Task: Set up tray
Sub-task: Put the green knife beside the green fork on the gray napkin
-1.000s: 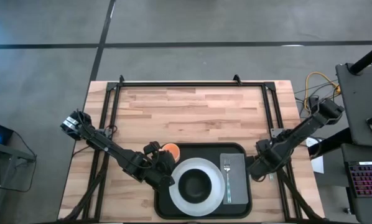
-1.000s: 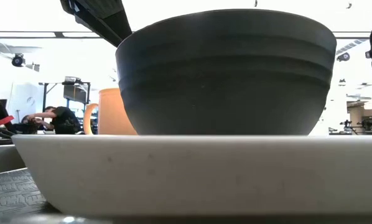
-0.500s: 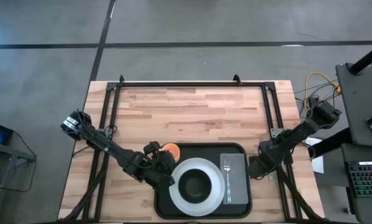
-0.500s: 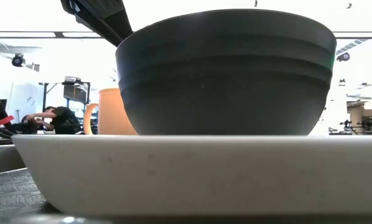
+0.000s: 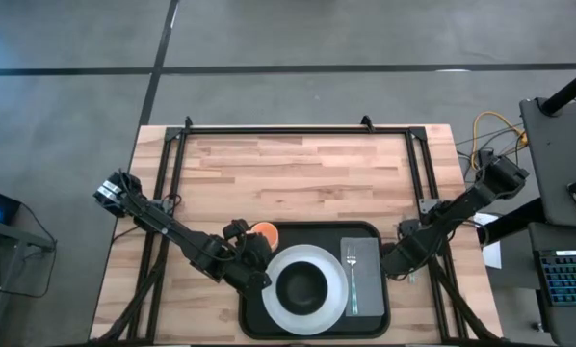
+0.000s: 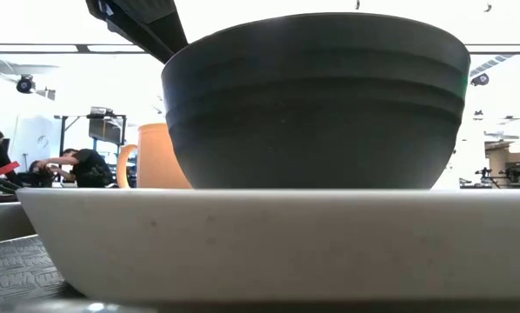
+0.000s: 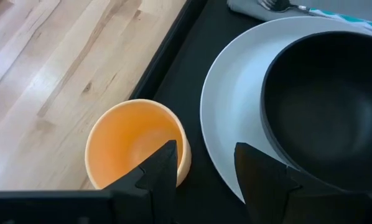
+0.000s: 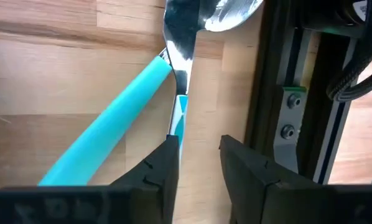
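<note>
The black tray [image 5: 312, 234] lies at the table's near middle. It holds a white plate [image 5: 338, 289] with a black bowl [image 5: 302, 282] on it. A grey napkin [image 5: 365, 280] with a fork [image 5: 351, 270] lies on the tray's right part. An orange cup [image 5: 264, 230] stands upright in its far left corner. My left gripper [image 7: 204, 155] is open over the tray between cup [image 7: 133, 143] and plate [image 7: 236, 93]. My right gripper [image 8: 198, 146] is open, low over a spoon [image 8: 226, 12] and a second teal-handled piece [image 8: 105, 134], which lie on the wood right of the tray.
Black metal frame rails [image 5: 418, 178] run along the table's left, far and right sides; one rail [image 8: 298, 93] runs close beside my right gripper. Bare wood [image 5: 298, 173] lies on the far half of the table. People show in the room behind [image 6: 69, 165].
My right gripper has gone down a little toward the cutlery beside the tray's right side. My left gripper and the things on the tray have kept still.
</note>
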